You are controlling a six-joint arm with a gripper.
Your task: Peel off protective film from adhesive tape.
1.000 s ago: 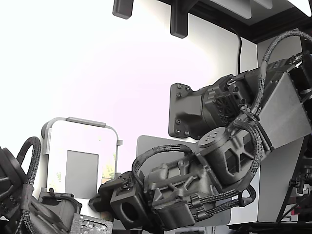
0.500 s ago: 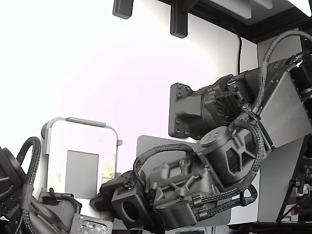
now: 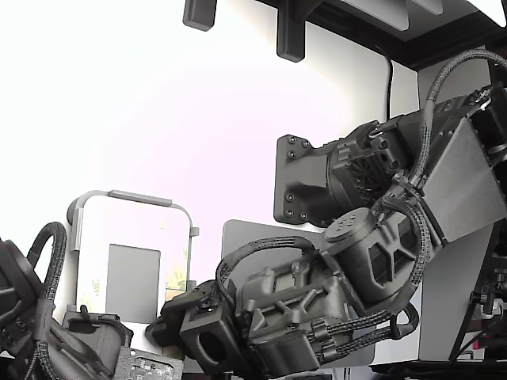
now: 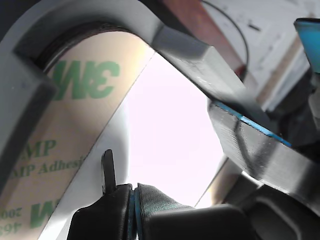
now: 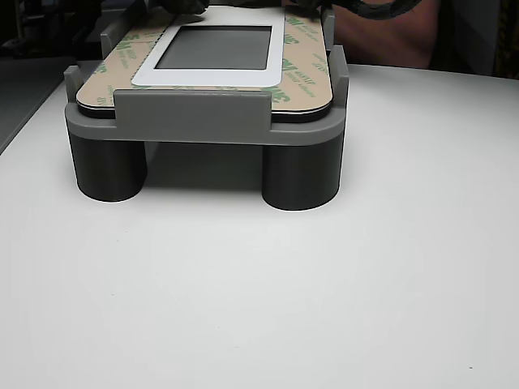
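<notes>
Wrist view shows green print on protective film (image 4: 65,145).

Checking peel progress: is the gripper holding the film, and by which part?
Cannot tell: the gripper sits at the protective film's edge, contact hidden.

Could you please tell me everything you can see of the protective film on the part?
The protective film is a pale tan, paper-like liner printed with green logos and lettering. It lies flat around the white plate, which sits in the grey fixture. In the wrist view it shows mainly at the left of the frame near a dark fingertip; whether that touches it is unclear.
</notes>
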